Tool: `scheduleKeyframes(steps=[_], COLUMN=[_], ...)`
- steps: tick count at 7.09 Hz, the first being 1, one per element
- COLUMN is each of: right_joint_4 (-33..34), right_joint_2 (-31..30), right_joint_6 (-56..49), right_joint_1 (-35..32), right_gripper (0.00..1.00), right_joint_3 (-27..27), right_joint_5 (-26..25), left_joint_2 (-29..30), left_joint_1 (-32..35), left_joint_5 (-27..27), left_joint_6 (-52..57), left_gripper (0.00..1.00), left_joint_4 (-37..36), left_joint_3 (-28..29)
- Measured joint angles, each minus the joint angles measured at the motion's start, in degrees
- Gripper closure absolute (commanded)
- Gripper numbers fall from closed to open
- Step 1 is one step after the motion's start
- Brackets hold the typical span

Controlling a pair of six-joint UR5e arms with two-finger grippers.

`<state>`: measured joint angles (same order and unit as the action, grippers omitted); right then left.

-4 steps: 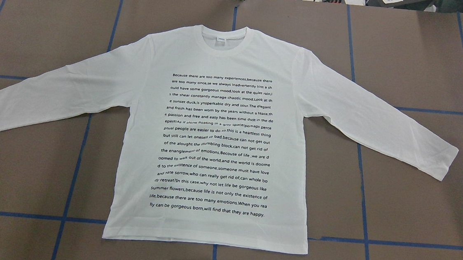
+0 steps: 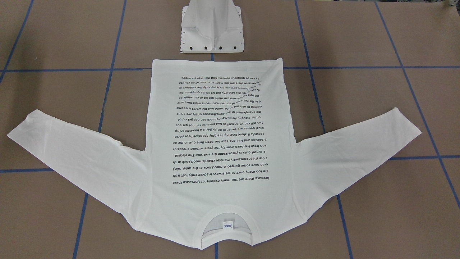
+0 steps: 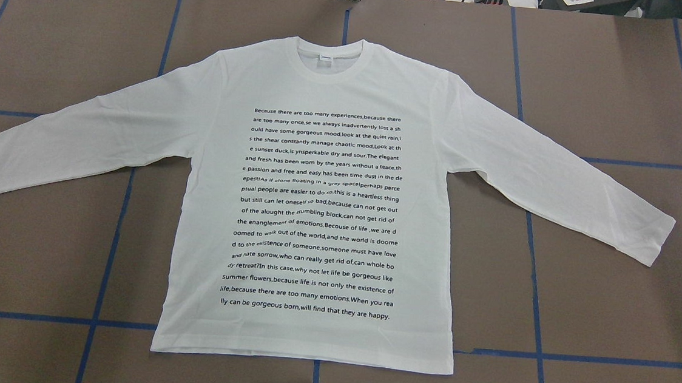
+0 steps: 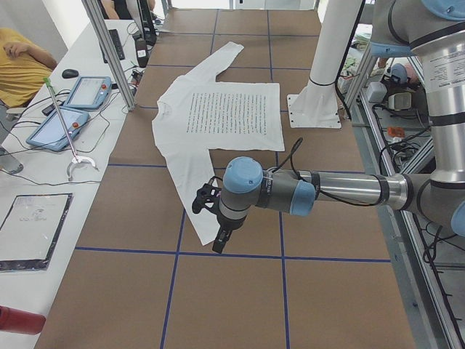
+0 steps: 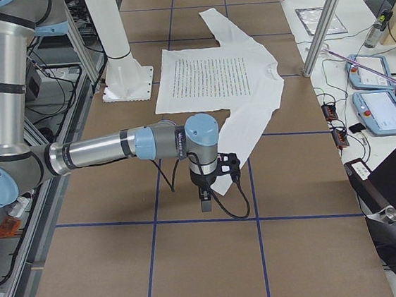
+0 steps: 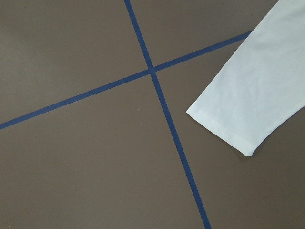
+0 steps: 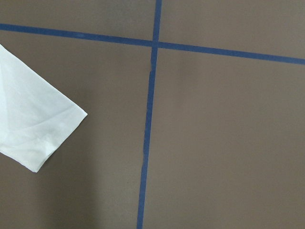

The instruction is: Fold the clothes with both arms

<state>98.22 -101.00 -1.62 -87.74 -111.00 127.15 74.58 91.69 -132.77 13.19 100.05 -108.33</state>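
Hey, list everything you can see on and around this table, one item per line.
T-shirt: one, white with black text, flat mid-table, print up, sleeves spread.
Table: one, brown with blue tape grid, under the shirt.
Pedestal mount: one, white, on the table just past the shirt's hem.
Tablets: two, blue-framed, on the white side bench.
People: two, one in a yellow top beside that bench, one in dark clothes at its far end.
Left arm: one, grey with blue caps; left gripper near a sleeve cuff, jaws' state unclear.
Right arm: one, same colours; right gripper near the other cuff, jaws' state unclear.
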Motion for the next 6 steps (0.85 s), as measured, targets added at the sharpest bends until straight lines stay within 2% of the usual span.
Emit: scheduleKeyframes(steps=[2,4,6], right_joint_4=[-1.5,-9.2,-16.7], right_joint_2=[2.9,6.6,7.4], right_joint_6=[0.5,0.7,0.7], right_joint_1=[0.2,0.8,1.1], right_gripper=[0.00,0.00,0.00], right_joint_3=[-0.4,1.3,4.4], right_joint_5=[0.2,0.6,4.9], left_joint_2=[0.1,1.5,3.9], left_joint_1=[0.0,0.0,0.1], left_joint_5=[0.0,-0.1,-0.2], left_joint_6=[0.0,-0.4,-6.4], left_gripper=[0.00,0.00,0.00], left_joint_4=[5.7,17.3,24.8], left_joint_3=[-0.6,1.2,4.4])
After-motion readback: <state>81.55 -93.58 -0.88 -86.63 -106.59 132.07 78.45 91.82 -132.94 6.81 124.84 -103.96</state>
